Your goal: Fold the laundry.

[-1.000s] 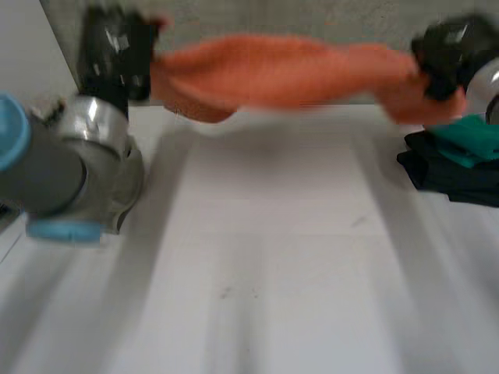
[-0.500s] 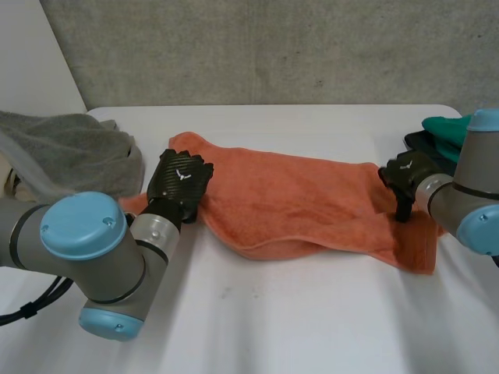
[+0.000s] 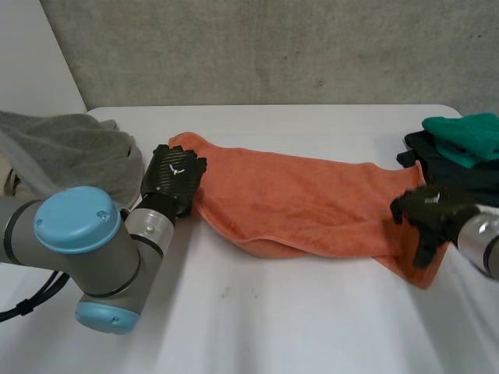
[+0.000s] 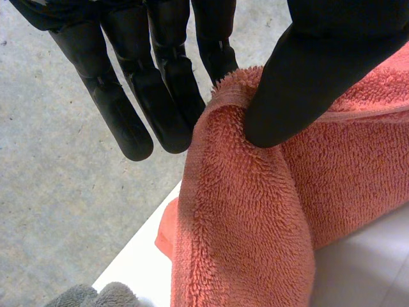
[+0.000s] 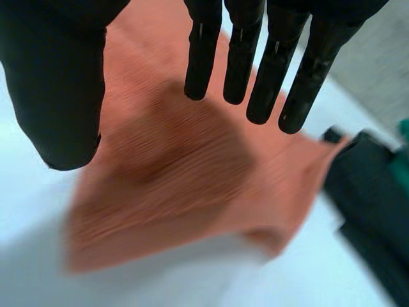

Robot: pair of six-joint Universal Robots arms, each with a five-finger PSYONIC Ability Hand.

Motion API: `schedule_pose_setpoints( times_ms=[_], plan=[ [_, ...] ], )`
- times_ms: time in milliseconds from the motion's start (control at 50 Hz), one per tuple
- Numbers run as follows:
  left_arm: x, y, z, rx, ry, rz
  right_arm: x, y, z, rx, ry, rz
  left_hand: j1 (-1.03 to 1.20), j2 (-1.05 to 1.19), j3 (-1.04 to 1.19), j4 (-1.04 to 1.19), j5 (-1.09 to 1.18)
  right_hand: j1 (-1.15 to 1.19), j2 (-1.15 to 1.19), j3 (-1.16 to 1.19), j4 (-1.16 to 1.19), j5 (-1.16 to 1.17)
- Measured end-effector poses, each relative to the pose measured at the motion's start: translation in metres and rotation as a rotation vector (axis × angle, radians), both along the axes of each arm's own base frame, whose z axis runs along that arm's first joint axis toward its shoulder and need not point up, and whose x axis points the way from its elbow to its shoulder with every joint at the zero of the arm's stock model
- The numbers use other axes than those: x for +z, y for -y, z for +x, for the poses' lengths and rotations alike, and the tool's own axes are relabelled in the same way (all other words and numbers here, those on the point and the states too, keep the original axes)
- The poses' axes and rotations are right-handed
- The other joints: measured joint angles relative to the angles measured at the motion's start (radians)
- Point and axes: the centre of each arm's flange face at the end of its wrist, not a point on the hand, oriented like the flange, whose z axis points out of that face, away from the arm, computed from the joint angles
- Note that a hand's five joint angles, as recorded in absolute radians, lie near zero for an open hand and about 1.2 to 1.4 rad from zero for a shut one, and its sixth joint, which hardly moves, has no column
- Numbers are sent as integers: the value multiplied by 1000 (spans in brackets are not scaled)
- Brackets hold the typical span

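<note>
White table [image 3: 312,327], grey concrete wall [image 3: 273,47]

towel [image 3: 304,206] across table [image 3: 273,327], heap [image 3: 70,152] left, stack [image 3: 461,139] right

The grey towel [image 3: 70,152] runs off the head view's left edge, and the dark clothes [image 3: 456,178] under the green cloth [image 3: 465,134] run off its right edge. The left hand [image 3: 173,178] covers one end of the orange towel [image 3: 296,202], and the right hand [image 3: 430,214] hides part of the other end.

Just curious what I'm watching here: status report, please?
Left hand pinching orange towel at left end. Right hand open over its right end. Towel rumpled on table. Grey cloth, dark clothes off to sides.
</note>
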Motion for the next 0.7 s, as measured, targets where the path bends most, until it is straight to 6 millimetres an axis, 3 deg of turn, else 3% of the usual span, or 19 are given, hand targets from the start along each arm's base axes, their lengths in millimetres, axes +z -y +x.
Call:
schedule_pose_setpoints(
  times_ms=[160, 180, 420, 700],
  plan=[
    [1, 1, 1, 4, -1, -1, -31, -16, -5, -1, 10, 45, 0, 0, 0, 0, 0, 49, 55, 54, 56, 54],
    [1, 1, 1, 4, -1, -1, -33, -16, -5, -2, 11, 38, 0, 0, 0, 0, 0, -28, -29, -41, -27, -14],
    [0, 1, 2, 5, -1, 3, -52, 4, -4, 18, 22, -18, 0, 0, 0, 0, 0, -109, -118, -131, -126, -102],
    [0, 3, 2, 8, -3, 0, -65, 28, -3, 53, -24, -52, 0, 0, 0, 0, 0, 34, 49, 49, 49, 45]
  ],
)
